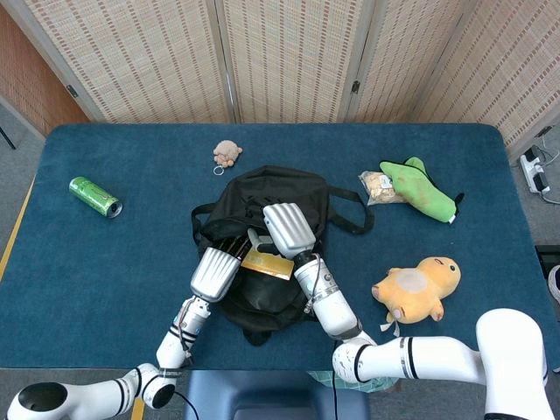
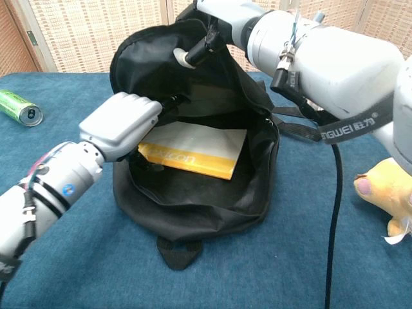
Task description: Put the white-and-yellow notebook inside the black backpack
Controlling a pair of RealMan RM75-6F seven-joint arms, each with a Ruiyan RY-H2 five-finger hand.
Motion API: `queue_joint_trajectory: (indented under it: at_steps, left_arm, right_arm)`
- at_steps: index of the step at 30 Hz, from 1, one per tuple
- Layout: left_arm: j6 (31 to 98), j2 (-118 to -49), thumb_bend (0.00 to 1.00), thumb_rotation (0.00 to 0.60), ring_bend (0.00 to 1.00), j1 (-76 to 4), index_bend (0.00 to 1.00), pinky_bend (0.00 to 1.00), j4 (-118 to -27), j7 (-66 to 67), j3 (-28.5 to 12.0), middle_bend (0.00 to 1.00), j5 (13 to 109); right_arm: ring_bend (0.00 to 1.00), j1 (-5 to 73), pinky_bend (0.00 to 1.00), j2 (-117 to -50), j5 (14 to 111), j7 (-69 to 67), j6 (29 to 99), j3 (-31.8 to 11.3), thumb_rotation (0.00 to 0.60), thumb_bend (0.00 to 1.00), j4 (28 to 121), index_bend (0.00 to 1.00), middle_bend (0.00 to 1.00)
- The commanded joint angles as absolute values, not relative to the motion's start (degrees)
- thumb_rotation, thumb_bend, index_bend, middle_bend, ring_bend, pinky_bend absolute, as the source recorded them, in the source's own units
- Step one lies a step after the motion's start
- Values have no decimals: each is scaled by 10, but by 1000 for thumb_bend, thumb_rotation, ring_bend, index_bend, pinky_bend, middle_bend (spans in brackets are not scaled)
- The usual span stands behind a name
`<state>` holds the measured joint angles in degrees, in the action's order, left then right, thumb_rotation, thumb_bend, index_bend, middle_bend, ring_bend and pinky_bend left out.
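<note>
Right robot hand: pinching the upper rim of the black backpack, mouth held wide. White-and-yellow notebook: inside the opening, below that hand, flat on the lining, left end against the bag's left side. Left robot hand: at the mouth's left edge, beside the notebook; grip cannot be told

The left hand reaches forward, fingers extended — the right hand is raised, fingers hooked.
</note>
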<state>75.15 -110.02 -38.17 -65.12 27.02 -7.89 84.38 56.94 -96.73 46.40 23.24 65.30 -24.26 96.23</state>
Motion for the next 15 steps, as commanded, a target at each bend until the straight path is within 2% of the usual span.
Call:
queue_joint_trajectory:
  at_steps: [1, 6, 11, 15]
  left_arm:
    - [791, -1061, 30, 600, 374, -353, 218, 389, -696, 254, -51, 343, 877]
    - [827, -1016, 88, 600, 437, -327, 305, 418, -744, 226, -28, 426, 906]
    - [823, -941, 121, 600, 442, -298, 386, 419, -830, 221, -11, 445, 895]
    - [815, -888, 122, 600, 442, -279, 411, 419, -883, 219, -7, 445, 873]
  right_arm:
    - [275, 568, 304, -965, 460, 230, 649, -242, 600, 557, 957, 682, 341]
    - [269, 566, 303, -963, 455, 222, 640, -241, 600, 557, 951, 670, 338]
    - [240, 560, 303, -946, 457, 214, 623, -233, 600, 556, 958, 629, 326]
    - [219, 547, 304, -924, 472, 198, 608, -219, 600, 547, 977, 571, 300]
